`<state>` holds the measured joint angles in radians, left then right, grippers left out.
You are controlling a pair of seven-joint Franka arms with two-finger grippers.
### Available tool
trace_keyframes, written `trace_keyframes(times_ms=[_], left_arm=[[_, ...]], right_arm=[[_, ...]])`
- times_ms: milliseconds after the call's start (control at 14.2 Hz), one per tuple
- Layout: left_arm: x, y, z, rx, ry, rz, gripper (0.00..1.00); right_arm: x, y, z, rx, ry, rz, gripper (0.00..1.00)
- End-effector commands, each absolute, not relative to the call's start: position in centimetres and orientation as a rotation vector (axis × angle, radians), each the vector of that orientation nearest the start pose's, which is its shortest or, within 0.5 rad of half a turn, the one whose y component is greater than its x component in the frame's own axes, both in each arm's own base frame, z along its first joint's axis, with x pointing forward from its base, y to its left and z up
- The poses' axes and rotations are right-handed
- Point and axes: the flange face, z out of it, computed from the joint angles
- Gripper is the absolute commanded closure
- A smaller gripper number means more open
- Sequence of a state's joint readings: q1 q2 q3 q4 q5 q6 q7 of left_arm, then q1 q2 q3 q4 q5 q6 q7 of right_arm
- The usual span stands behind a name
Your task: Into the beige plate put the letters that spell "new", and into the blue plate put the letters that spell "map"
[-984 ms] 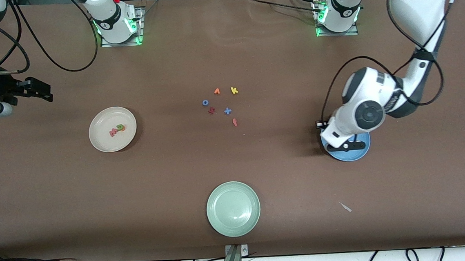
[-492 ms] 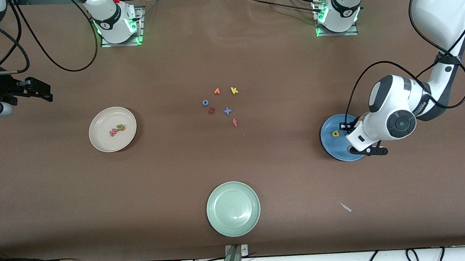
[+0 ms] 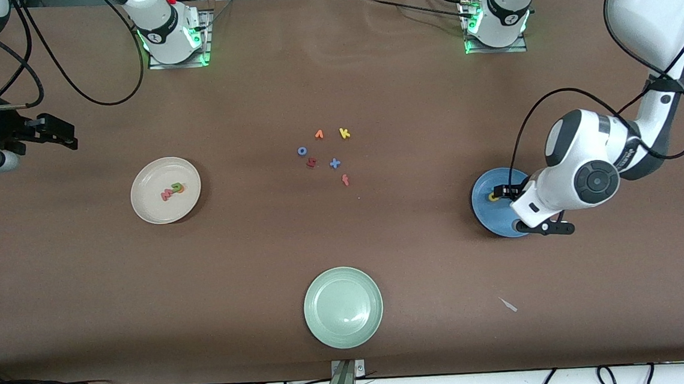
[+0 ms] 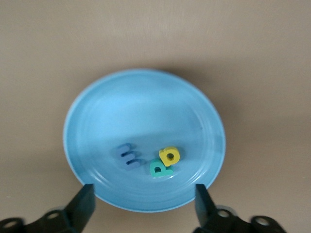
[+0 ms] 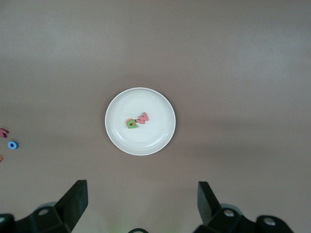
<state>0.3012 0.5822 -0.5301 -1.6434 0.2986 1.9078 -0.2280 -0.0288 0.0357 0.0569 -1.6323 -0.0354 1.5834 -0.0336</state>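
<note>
Three letters lie in the blue plate (image 4: 146, 97) — the blue m (image 4: 127, 156), the yellow a (image 4: 170, 155) and the teal p (image 4: 158, 168), the last two touching, the m just beside them. The left gripper (image 4: 146, 206) hangs right over that plate with its fingers spread wide and nothing between them; in the front view it sits over the plate's edge toward the left arm's end of the tabletop (image 3: 418, 253). So "map" looks done, and the relation that matters is straight up and down: the letters are directly under the open jaws, so any next move for this arm is, I judge, a clean lift away without dipping back into the plate.

Toward the right arm's end of the tabletop, the beige plate (image 3: 142, 182) holds a small cluster — the green n (image 5: 131, 125) with the orange e tucked against it, and the salmon-pink w (image 5: 142, 118) touching them. The right gripper (image 5: 141, 204) waits high over that end, fingers also spread and empty, with the beige plate in its wrist view.

Six stray letters sit mid-tabletop, well apart from both plates: blue o (image 3: 302, 151), a red letter beside it, orange v (image 3: 319, 134), yellow k (image 3: 344, 133), blue x (image 3: 334, 163) and red-orange f (image 3: 345, 180). The pale green plate (image 3: 343, 307) is nearest the front camera.
</note>
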Motion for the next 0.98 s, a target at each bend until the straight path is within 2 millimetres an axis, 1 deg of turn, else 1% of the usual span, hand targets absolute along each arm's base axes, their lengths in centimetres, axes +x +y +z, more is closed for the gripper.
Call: trace_keyframes(times_ms=[0, 141, 211, 281, 351, 422, 492, 562, 632, 703, 773, 843, 913], left_arm=[[66.3, -9.7, 38.5, -3.071, 0.162, 0.249, 0.00], [67.1, -9.4, 43.6, -3.073, 0.140, 0.209, 0.00], [67.4, -9.5, 45.9, -3.082, 0.138, 0.187, 0.00], [67.5, -9.5, 47.6, -3.095, 0.137, 0.163, 0.00], [67.1, -9.6, 49.7, -3.089, 0.152, 0.112, 0.00], [66.5, -10.0, 51.6, -3.082, 0.192, 0.070, 0.00], [66.1, -10.2, 52.3, -3.077, 0.212, 0.081, 0.00], [65.5, -9.8, 52.9, -3.067, 0.205, 0.118, 0.00], [64.8, -9.8, 54.2, -3.065, 0.198, 0.126, 0.00], [64.3, -9.6, 56.0, -3.082, 0.200, 0.092, 0.00], [63.5, -8.9, 57.6, -3.085, 0.216, 0.067, 0.00], [63.3, -8.0, 58.1, -3.090, 0.226, 0.064, 0.00], [63.1, -6.3, 58.6, -3.112, 0.215, 0.066, 0.00]], right_arm=[[56.0, 1.0, 57.9, -3.176, -0.098, 0.139, 0.00], [56.0, 1.0, 57.9, -3.176, -0.098, 0.139, 0.00], [56.0, 1.0, 57.9, -3.176, -0.098, 0.142, 0.00], [56.0, 1.0, 57.9, -3.178, -0.098, 0.142, 0.00], [56.0, 1.0, 57.9, -3.176, -0.098, 0.142, 0.00], [56.0, 1.0, 57.9, -3.178, -0.098, 0.142, 0.00], [56.0, 1.0, 57.9, -3.176, -0.098, 0.139, 0.00], [56.0, 1.0, 57.9, -3.177, -0.101, 0.142, 0.00], [56.0, 1.0, 57.9, -3.176, -0.098, 0.142, 0.00], [56.0, 1.0, 57.9, -3.178, -0.098, 0.142, 0.00], [56.0, 1.0, 57.9, -3.176, -0.101, 0.142, 0.00], [56.0, 1.0, 57.9, -3.177, -0.101, 0.142, 0.00], [56.0, 1.0, 57.9, -3.176, -0.098, 0.139, 0.00]])
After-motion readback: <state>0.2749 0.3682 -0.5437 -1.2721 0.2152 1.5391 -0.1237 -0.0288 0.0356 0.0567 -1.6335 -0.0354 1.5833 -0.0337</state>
